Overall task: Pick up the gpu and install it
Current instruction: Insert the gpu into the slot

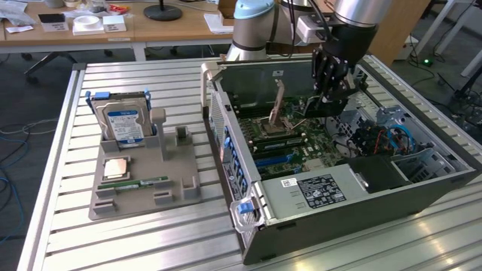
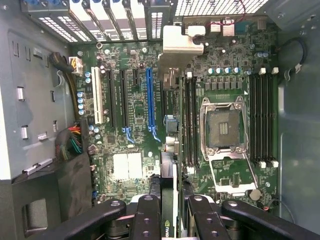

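My gripper (image 1: 332, 95) hangs inside the open computer case (image 1: 226, 121), above the motherboard (image 1: 290, 138). It is shut on the gpu (image 2: 169, 172), a thin dark card seen edge-on between the two black fingers (image 2: 146, 212). The card's silver bracket (image 2: 182, 42) points toward the case's slot covers. In the wrist view the card lies between the long blue slot (image 2: 149, 97) and the black memory slots (image 2: 189, 120), still above the board. The blue slot is bare.
The CPU socket (image 2: 223, 120) stands open with its lever raised (image 1: 279, 104). A grey power supply (image 1: 320, 189) fills the case's near end. At the exterior view's left, a grey fixture (image 1: 147, 195) holds a hard drive (image 1: 124, 123), a CPU (image 1: 115, 168) and a memory stick (image 1: 135, 183).
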`<act>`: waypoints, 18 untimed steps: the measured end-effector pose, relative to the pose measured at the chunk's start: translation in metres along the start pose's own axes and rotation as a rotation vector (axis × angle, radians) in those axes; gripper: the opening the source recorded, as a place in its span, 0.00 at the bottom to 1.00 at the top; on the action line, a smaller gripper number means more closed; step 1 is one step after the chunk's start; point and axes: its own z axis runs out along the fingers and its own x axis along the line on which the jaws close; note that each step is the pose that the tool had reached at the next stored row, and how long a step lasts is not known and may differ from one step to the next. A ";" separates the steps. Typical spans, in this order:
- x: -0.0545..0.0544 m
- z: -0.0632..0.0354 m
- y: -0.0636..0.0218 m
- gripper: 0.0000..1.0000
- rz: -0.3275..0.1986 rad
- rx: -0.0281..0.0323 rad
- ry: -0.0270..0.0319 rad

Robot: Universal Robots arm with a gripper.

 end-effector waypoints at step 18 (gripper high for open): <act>0.000 0.0086 0.0005 0.26 0.000 0.0008 0.0127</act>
